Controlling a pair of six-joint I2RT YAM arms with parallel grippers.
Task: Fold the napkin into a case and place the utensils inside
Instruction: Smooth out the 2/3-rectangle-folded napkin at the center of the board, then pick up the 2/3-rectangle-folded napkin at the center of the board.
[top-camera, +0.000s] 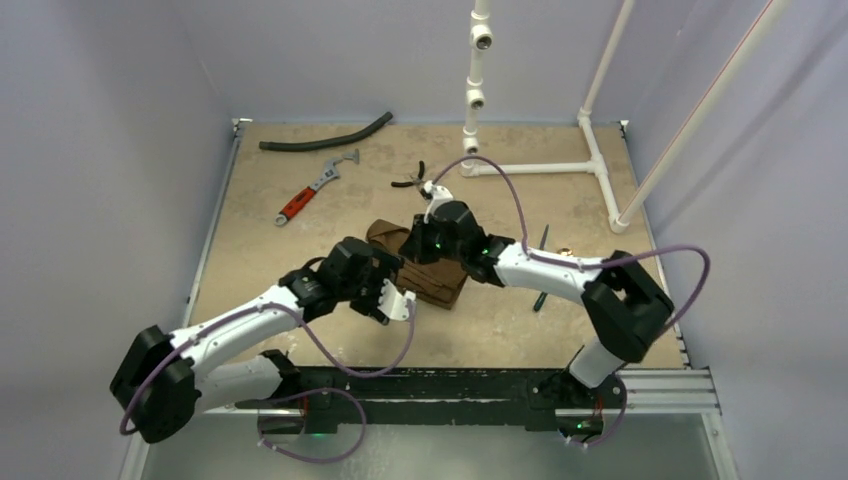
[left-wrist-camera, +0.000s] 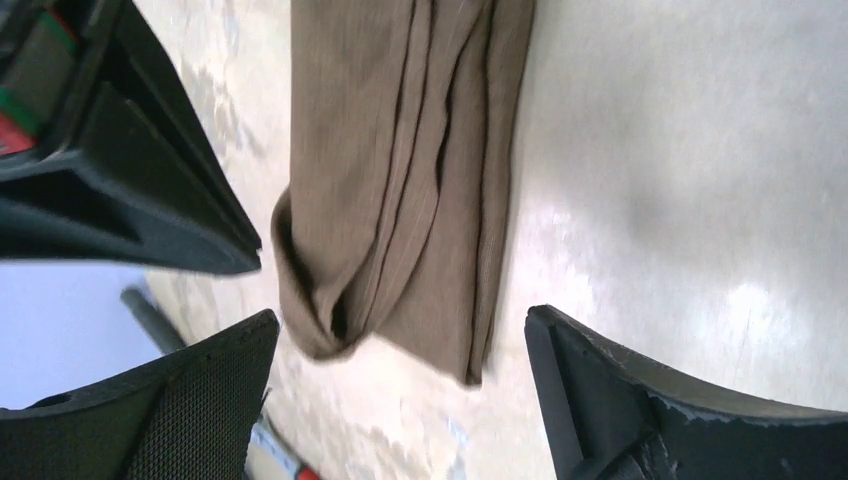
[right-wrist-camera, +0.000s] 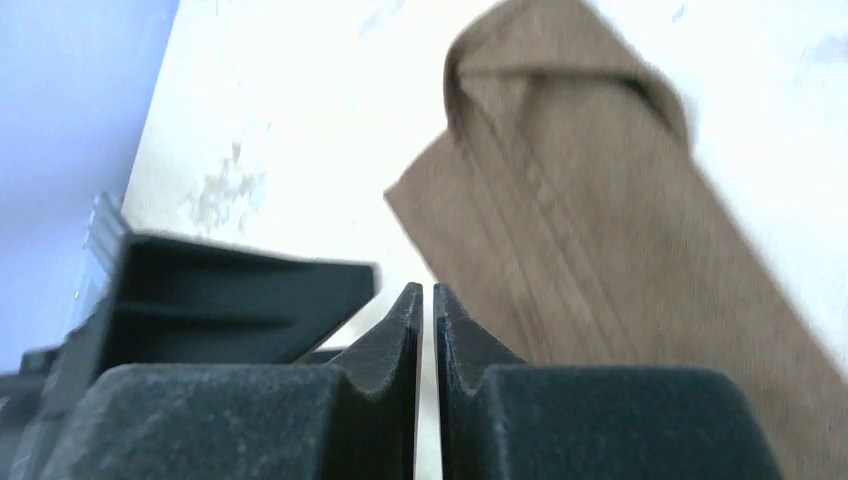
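left end effector (left-wrist-camera: 400, 318) wide | right end effector (right-wrist-camera: 428, 296) narrow, empty | napkin (left-wrist-camera: 400, 180) folded, edges untouched

You're looking at a robot lab test cell: plain lilac walls (top-camera: 110, 150) box in a beige tabletop (top-camera: 500, 330), with a white pipe frame (top-camera: 540, 167) and a red-handled wrench (top-camera: 312, 190).

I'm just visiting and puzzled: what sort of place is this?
Probably a robotics test cell: two robot arms bolted to a walled-in table, with practice props like a red-handled wrench and a white pipe frame.
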